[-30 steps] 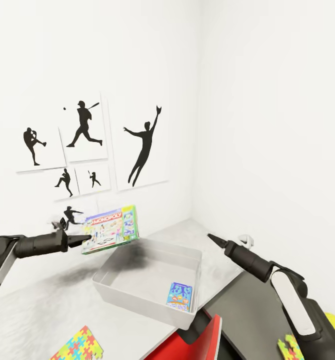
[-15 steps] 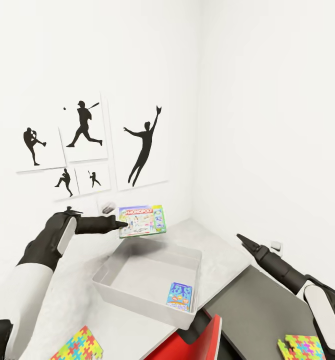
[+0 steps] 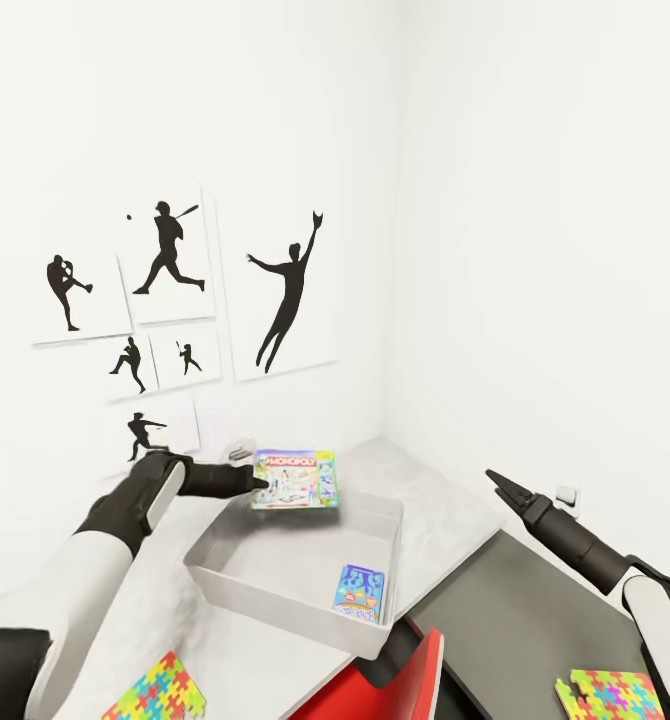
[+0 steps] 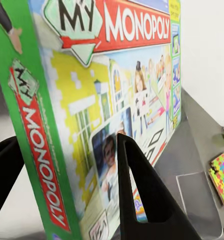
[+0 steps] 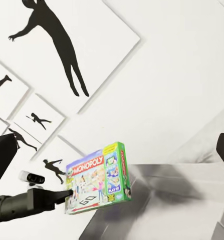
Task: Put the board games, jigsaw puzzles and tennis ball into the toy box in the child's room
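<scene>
Tool (image 3: 260,484) grips Monopoly box (image 3: 297,479) above toy box (image 3: 275,585)

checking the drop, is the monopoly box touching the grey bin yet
Apart. The head view shows the monopoly box held by the left gripper in the air above the bin's far rim; its open floor shows below.

The left gripper (image 3: 258,485) has carried the Monopoly box (image 3: 297,479) lower, seemingly over the toy box (image 3: 275,580).
</scene>
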### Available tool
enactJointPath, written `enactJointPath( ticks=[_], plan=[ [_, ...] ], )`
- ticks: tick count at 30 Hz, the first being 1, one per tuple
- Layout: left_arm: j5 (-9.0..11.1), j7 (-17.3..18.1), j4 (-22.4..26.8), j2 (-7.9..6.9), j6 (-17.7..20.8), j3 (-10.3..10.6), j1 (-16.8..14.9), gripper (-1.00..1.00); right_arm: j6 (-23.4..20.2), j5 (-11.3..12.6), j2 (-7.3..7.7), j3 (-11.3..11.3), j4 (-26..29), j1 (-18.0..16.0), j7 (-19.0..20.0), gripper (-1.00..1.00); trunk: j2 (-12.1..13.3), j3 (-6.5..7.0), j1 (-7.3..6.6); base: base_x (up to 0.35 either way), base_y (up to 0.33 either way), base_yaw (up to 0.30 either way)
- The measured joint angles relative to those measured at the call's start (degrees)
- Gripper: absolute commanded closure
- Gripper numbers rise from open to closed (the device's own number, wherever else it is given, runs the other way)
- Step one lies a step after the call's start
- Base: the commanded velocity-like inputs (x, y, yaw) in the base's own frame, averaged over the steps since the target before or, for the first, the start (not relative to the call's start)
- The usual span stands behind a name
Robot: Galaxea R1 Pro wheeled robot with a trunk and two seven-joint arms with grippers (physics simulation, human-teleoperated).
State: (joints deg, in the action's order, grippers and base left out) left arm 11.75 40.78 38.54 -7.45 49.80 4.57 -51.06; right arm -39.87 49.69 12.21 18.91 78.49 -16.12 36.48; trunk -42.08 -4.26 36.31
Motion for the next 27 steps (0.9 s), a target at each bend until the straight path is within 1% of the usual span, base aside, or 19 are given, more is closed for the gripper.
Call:
enactJointPath(
  ticks=[1,4,5,6,8,9,11,13,14,15,17,18,20,22,27],
  plan=[
    [0.3,0.0,-0.6,-0.04,-0.1,0.8,0.0,1.00,0.0,0.0,0.00,0.0,0.0,0.0,0.0,-1.00,0.0,-0.03,0.00,0.000,0.000,0.000],
    [0.3,0.6,-1.2,-0.22,-0.6,2.8,0.0,1.00,0.0,-0.1,0.01,0.0,0.0,0.0,0.0,-1.00,0.0,-0.18,0.00,0.000,0.000,0.000],
    [0.4,1.3,-1.3,-0.40,-0.9,3.7,0.0,1.00,0.0,-0.1,0.01,0.0,0.0,0.0,0.0,-1.00,0.0,-0.25,0.00,0.000,0.000,0.000],
    [0.4,1.8,-1.4,-0.54,-1.1,4.1,0.0,1.00,0.0,-0.1,0.01,0.0,0.0,0.0,0.0,-1.00,0.0,-0.33,0.00,0.000,0.000,0.000],
    [0.5,4.0,-1.5,-1.08,-1.7,5.0,0.0,1.00,0.0,-0.1,0.01,0.0,0.0,0.0,-0.1,-1.00,0.0,-0.50,0.00,0.000,0.000,0.000],
    [0.5,5.8,-1.5,-1.49,-2.0,5.5,0.0,1.00,0.0,-0.1,-0.02,0.0,0.0,0.0,-0.2,-1.00,0.0,-0.59,0.00,0.000,0.000,0.000],
    [0.4,7.5,-1.5,-1.89,-2.2,6.0,0.0,1.00,0.0,-0.1,-0.04,0.0,0.0,0.0,-0.2,-1.00,0.0,-0.76,0.00,0.000,0.000,0.000],
    [0.4,10.2,-1.5,-2.73,-2.5,7.4,0.1,1.00,0.1,-0.2,-0.16,-0.1,0.0,0.0,-0.4,-1.00,0.0,-0.95,0.00,0.000,0.000,0.000],
    [0.3,10.6,-1.5,-2.91,-2.6,7.9,0.1,1.00,0.1,-0.2,-0.21,-0.1,0.0,0.0,-0.4,-1.00,0.0,-1.04,0.00,0.000,0.000,0.000],
    [0.3,11.3,-1.5,-3.17,-2.9,9.0,0.1,1.00,0.1,-0.2,-0.30,-0.1,0.0,0.0,-0.4,-1.00,0.0,-1.13,0.00,0.000,0.000,0.000],
    [0.3,11.7,-1.5,-3.34,-3.4,10.1,0.1,1.00,0.2,-0.2,-0.38,-0.1,0.0,0.0,-0.5,-1.00,0.0,-1.32,0.00,0.000,0.000,0.000],
    [0.3,12.1,-1.5,-3.44,-3.9,11.0,0.1,1.00,0.2,-0.2,-0.44,-0.1,0.0,0.0,-0.5,-1.00,0.0,-1.41,0.00,0.000,0.000,0.000],
    [0.4,12.4,-1.5,-3.54,-4.5,12.0,0.1,1.00,0.2,-0.2,-0.52,-0.2,0.0,0.0,-0.5,-1.00,0.0,-1.60,0.00,0.000,0.000,0.000],
    [0.3,12.5,-1.5,-3.64,-4.8,12.5,0.1,1.00,0.3,-0.2,-0.56,-0.2,0.0,0.0,-0.6,-1.00,0.0,-1.78,0.00,0.000,0.000,0.000],
    [0.2,12.6,-1.5,-3.78,-5.1,13.0,0.1,1.00,0.2,-0.2,-0.59,-0.3,0.0,0.0,-0.6,-1.00,0.0,-2.25,0.00,0.000,0.000,0.000]
  ],
)
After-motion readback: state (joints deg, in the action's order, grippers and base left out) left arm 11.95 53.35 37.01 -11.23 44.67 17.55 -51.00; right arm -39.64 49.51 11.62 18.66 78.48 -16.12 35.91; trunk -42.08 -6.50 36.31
